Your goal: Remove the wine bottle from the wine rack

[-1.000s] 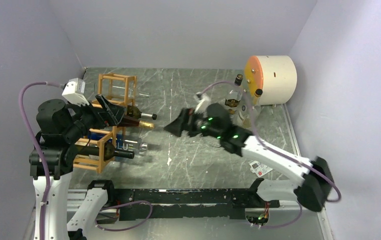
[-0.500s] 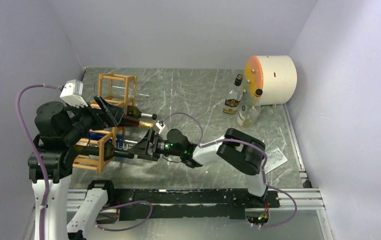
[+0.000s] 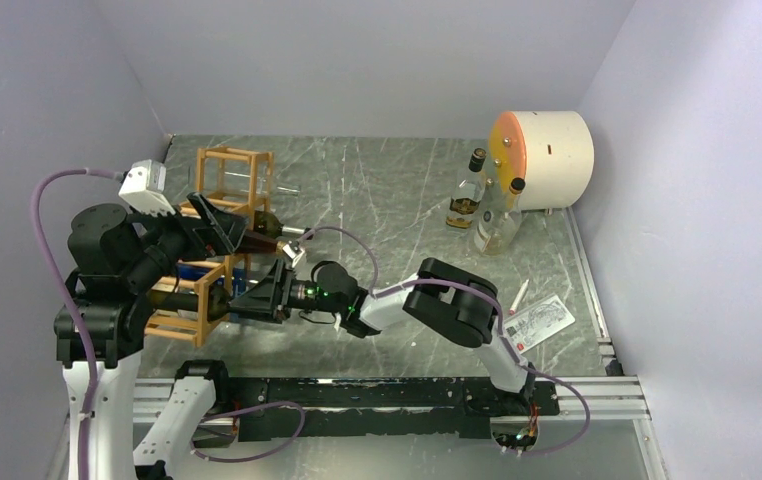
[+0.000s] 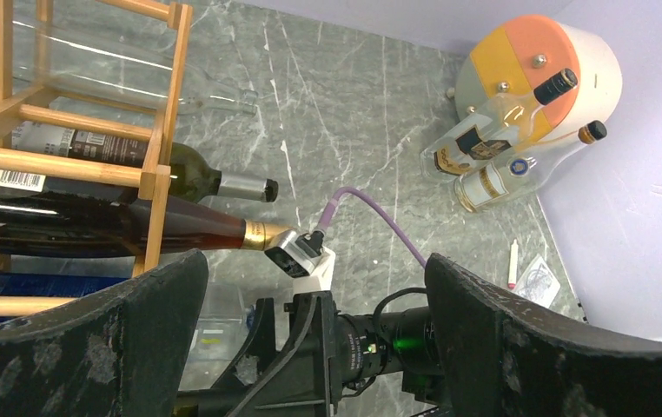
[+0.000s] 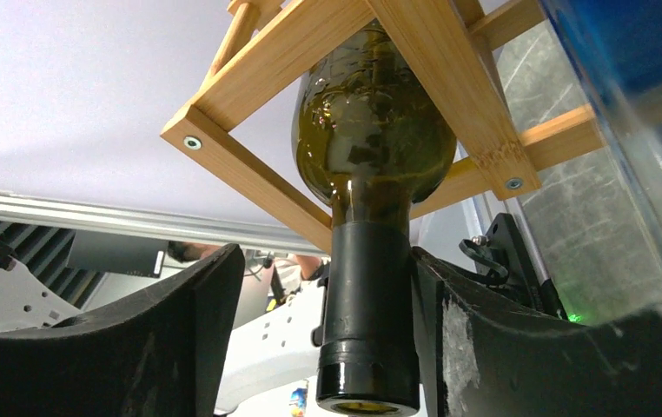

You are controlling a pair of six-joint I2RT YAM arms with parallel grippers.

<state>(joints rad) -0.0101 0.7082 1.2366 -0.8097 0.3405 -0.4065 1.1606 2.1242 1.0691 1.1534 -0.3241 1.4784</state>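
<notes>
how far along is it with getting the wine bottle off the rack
Approach looks done: the right gripper straddles the neck of the wine bottle, jaws open with a gap showing. In hand: closing on that neck. To do: pulling the bottle out, since its body lies inside a wine rack cell. The left gripper hovers open above, holding nothing.

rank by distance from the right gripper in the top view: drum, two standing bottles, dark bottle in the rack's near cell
1. Near-cell bottle: on the left, its neck inside the open right gripper.
2. Standing bottles: far right, before the drum.
3. Drum: far right corner.
</notes>
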